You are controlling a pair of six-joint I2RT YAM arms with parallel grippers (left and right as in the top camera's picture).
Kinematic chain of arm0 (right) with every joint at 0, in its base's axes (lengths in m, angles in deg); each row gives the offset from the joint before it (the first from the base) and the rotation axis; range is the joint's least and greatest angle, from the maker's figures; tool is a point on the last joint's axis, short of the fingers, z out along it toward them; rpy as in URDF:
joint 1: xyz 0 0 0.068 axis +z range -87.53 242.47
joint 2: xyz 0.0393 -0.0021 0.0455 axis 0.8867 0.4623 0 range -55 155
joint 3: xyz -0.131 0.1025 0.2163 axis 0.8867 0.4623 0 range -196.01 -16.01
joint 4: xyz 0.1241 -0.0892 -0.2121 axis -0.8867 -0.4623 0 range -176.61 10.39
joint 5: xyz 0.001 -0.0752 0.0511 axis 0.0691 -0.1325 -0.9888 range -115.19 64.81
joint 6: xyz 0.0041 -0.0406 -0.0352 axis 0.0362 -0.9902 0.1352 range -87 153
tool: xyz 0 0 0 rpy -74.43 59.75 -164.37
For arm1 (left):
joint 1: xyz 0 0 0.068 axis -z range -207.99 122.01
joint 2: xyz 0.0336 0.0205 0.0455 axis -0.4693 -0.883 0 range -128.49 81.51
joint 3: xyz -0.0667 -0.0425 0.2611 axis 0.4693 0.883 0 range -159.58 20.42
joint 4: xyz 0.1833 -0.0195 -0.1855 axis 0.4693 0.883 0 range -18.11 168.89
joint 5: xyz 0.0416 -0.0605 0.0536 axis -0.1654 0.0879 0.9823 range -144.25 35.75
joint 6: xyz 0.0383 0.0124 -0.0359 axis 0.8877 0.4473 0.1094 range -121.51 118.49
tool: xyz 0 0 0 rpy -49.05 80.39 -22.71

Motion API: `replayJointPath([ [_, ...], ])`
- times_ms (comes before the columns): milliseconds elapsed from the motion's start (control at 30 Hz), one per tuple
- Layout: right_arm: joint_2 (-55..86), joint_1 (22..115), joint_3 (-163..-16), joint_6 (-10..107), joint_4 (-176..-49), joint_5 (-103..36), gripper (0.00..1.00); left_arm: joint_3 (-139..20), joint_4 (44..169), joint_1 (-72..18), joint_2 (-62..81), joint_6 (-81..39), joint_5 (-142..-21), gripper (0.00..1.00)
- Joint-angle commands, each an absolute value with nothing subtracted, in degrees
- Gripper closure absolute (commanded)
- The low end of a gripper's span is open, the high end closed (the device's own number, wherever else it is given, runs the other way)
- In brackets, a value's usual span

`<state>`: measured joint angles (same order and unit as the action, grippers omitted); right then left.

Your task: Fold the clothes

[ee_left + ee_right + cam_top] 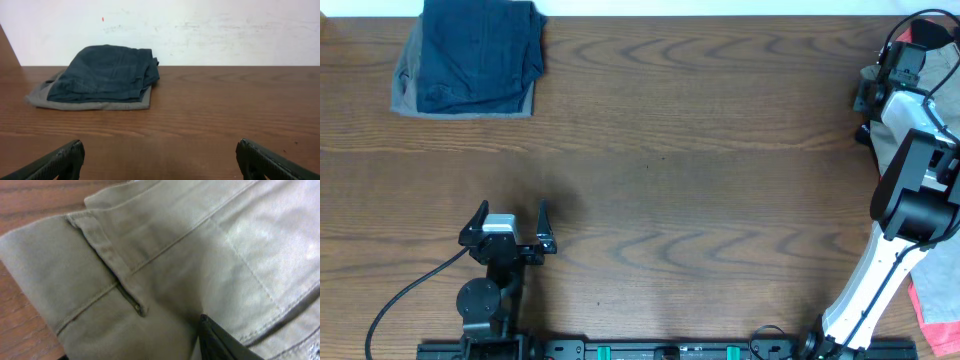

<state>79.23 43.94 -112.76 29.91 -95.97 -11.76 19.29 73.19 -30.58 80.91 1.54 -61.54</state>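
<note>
On the table [700, 150] the shorts [150, 270] lie at the 2 o'clock edge, under the nearer right gripper [892, 72]. Their seams run from 8 to 2 o'clock. One finger [220, 340] shows against the cloth, and the jaws are partly open, closing. The left gripper [511, 212], jaws apart, waits well apart at 8 o'clock.

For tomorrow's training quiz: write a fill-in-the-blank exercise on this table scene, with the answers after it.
1. The left claw stands ___, holding nothing.
2. The navy garment lies folded on top of a ___ one.
3. That pile sits at the far ___ corner of the table.
4. The khaki shorts fill the ___ wrist view.
Missing words: open; grey; left; right.
</note>
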Motion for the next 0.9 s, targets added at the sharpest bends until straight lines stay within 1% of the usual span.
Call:
replayJointPath([
  [0,82.90,43.59,-112.74,29.49,-96.21,-9.03,0.76,20.19,75.24,-30.82,81.28,1.89,-62.35,0.02],
  [33,83.19,43.46,-112.74,29.52,-96.10,-8.13,0.85,20.19,75.26,-30.82,81.28,1.89,-62.35,0.02],
  [67,83.30,43.35,-112.74,29.54,-95.99,-7.21,0.92,20.19,75.24,-30.82,81.28,1.89,-62.33,0.02],
  [133,83.30,43.13,-112.74,29.54,-95.75,-6.93,0.99,20.19,75.26,-30.82,81.28,1.89,-62.33,0.02],
  [300,83.25,42.98,-112.82,29.80,-95.66,-6.82,0.99,20.19,75.24,-30.82,81.28,1.89,-62.33,0.02],
  [433,82.12,42.96,-113.26,33.71,-95.83,-4.35,0.99,20.19,75.24,-30.82,81.28,1.89,-62.35,0.02],
  [533,79.54,42.85,-113.35,36.12,-95.81,-4.37,0.99,20.19,75.26,-30.82,81.28,1.89,-62.35,0.02],
  [867,68.89,42.83,-113.35,36.20,-97.12,-4.18,0.99,20.19,75.24,-30.82,81.28,1.89,-62.35,0.02],
])
